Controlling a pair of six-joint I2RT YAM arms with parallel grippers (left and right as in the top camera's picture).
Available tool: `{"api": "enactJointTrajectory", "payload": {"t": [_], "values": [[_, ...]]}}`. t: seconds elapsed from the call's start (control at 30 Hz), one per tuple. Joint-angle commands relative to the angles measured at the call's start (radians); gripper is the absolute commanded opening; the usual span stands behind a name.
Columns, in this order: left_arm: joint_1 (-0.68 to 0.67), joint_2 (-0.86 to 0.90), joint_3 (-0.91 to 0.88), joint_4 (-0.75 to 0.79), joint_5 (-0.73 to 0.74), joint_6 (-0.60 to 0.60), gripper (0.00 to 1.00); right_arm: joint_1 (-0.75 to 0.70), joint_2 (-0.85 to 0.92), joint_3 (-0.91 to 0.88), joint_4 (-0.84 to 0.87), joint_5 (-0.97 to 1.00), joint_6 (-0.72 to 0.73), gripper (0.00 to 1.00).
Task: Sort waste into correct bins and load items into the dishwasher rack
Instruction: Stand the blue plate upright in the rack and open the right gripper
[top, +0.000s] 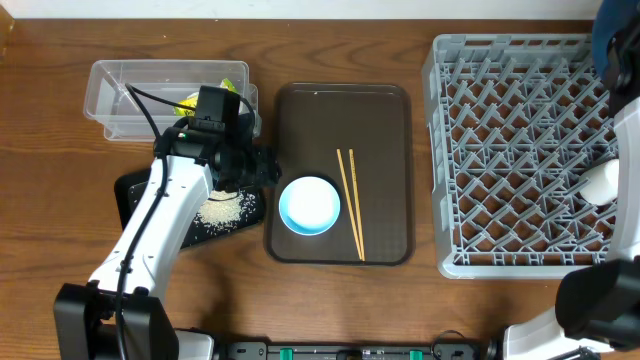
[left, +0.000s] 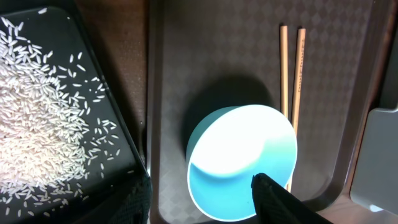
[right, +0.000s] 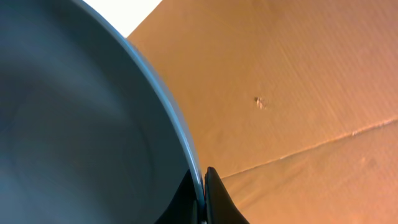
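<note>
Wood table (top: 50, 200). Right gripper (right: 200, 186) clamps the dark bowl (right: 74, 124) by its rim, over the far corner of the rack (top: 500, 150); rack holds a white item at its right side. Left gripper (left: 205, 205) is open, light bowl (left: 242, 155) just ahead, chopsticks (left: 292, 74) beyond. Wrapper (top: 195, 100) is in the tub (top: 120, 80), rice (left: 37, 112) on the black tray (top: 128, 190).

Paired chopsticks (top: 351, 204) — beside light-blue bowl (top: 310, 206).

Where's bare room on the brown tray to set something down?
Free on the brown tray: upper left, above the light-blue bowl, left of the chopsticks; also the strip from chopsticks to right rim. Crowded: lower left, left claw beside the bowl.
</note>
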Motion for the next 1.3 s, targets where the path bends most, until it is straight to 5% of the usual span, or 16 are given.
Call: {"api": "enactJointTrajectory", "payload": {"t": [0.0, 0.33, 1.27], "values": [[-0.001, -0.018, 0.009, -0.002, -0.013, 0.017, 0.55, -0.026, 0.047, 0.007, 0.040, 0.029, -0.089, 0.01], [-0.001, -0.018, 0.009, -0.002, -0.013, 0.017, 0.55, -0.048, 0.215, 0.007, 0.240, 0.157, -0.233, 0.01], [-0.001, -0.018, 0.009, -0.003, -0.013, 0.016, 0.55, -0.073, 0.294, -0.012, 0.249, 0.114, -0.239, 0.01]]}}
